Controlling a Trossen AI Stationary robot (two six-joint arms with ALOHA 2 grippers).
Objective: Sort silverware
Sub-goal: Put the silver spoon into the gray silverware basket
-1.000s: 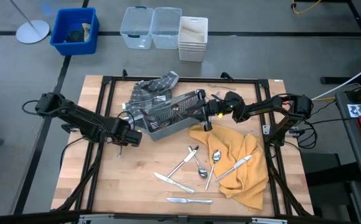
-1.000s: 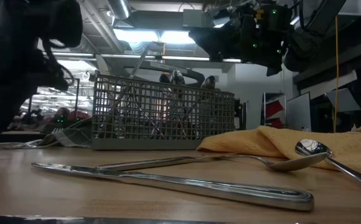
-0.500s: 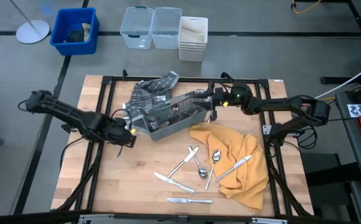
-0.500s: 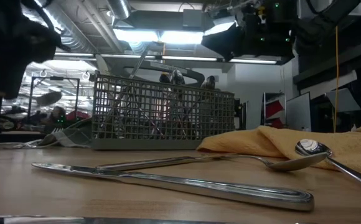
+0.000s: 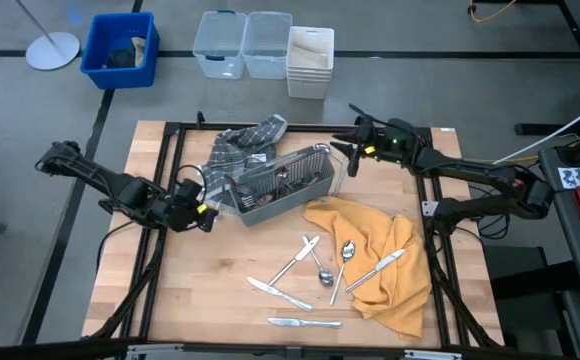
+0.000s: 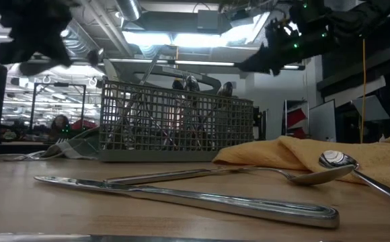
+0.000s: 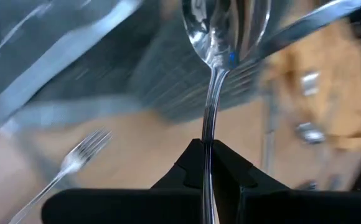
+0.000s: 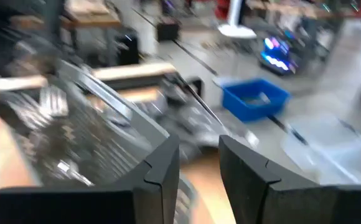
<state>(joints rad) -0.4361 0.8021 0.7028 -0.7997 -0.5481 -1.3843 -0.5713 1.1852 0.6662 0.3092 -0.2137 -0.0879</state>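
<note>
My left gripper (image 5: 203, 207) hangs over the table's left part, just left of the grey mesh caddy (image 5: 275, 185), and is shut on a silver spoon (image 7: 221, 25). The caddy holds several pieces of silverware standing in it. My right gripper (image 5: 345, 150) hovers open past the caddy's far right corner, with nothing between its fingers (image 8: 162, 168). Loose silverware lies on the wood nearer the front: a spoon (image 5: 342, 262) and three knives (image 5: 280, 293). One knife (image 5: 378, 268) rests on the yellow cloth (image 5: 380, 250). My left gripper pinches the spoon's handle (image 7: 206, 152) between its two fingers. The handle runs along the fingers and the bowl (image 7: 221, 28) sticks out ahead of them. The fingers slant down toward the caddy. The spoon is lifted clear of the table.
A striped grey cloth (image 5: 245, 140) lies behind the caddy at the far side. A fork (image 7: 75, 158) shows on the wood in the left wrist view. Bins (image 5: 120, 48) and clear boxes (image 5: 242, 42) stand on the floor beyond the table.
My left gripper has risen with the spoon and moved a little toward the table's far side, tipping from pointing down to a slant. My right gripper has gone from over the caddy's right end toward the far right, tipping up almost level, still open.
</note>
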